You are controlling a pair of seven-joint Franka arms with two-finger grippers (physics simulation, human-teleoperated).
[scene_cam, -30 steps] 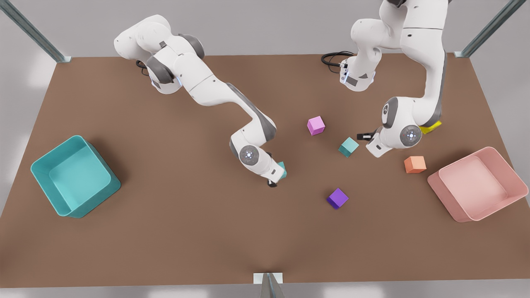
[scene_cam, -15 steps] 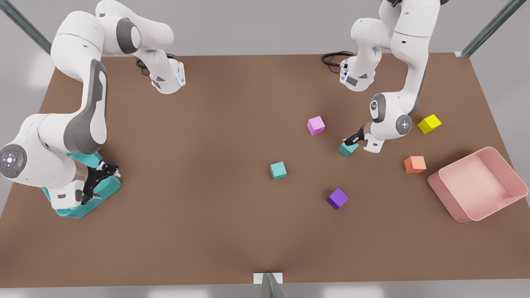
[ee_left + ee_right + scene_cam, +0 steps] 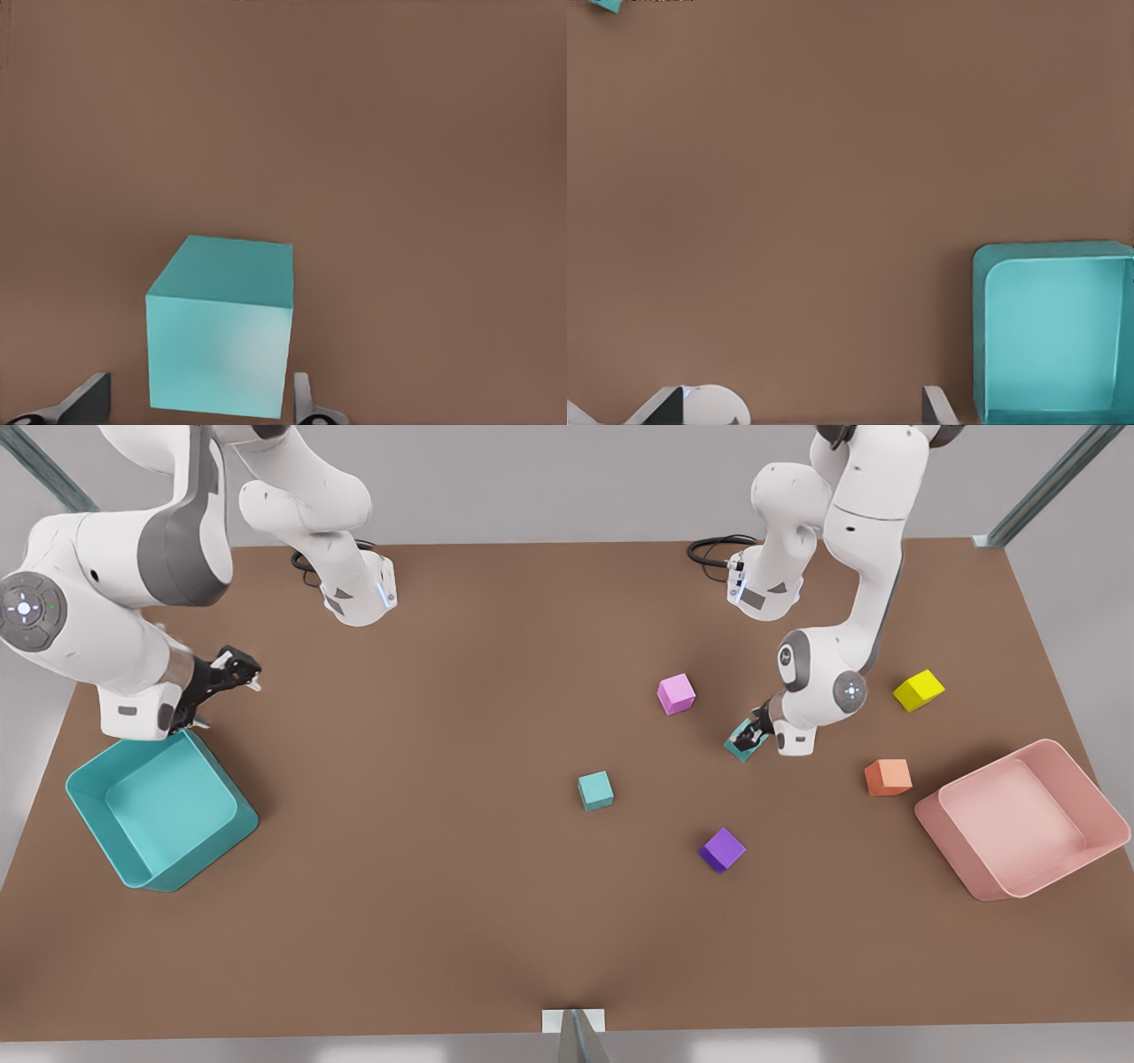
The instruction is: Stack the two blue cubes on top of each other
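Left gripper (image 3: pixel 749 737): at the front view's right, low over the table (image 3: pixel 443 921), fingers spread to either side of a teal cube (image 3: pixel 740 746); the left wrist view shows a fingertip (image 3: pixel 306 407) close beside the cube (image 3: pixel 221 341) and a gap on the other side.
Right gripper (image 3: pixel 232 676): at the front view's left, raised near the table's left edge, just beyond the teal bin (image 3: pixel 97 815), fingers spread and empty.
Second teal cube (image 3: pixel 595 790): alone near the table's middle, well apart from the first cube.
Other cubes: pink (image 3: pixel 676 693), purple (image 3: pixel 722 850), orange (image 3: pixel 888 777) and yellow (image 3: pixel 918 690), all right of the table's middle.
Pink bin (image 3: pixel 1076 797): by the table's right edge.
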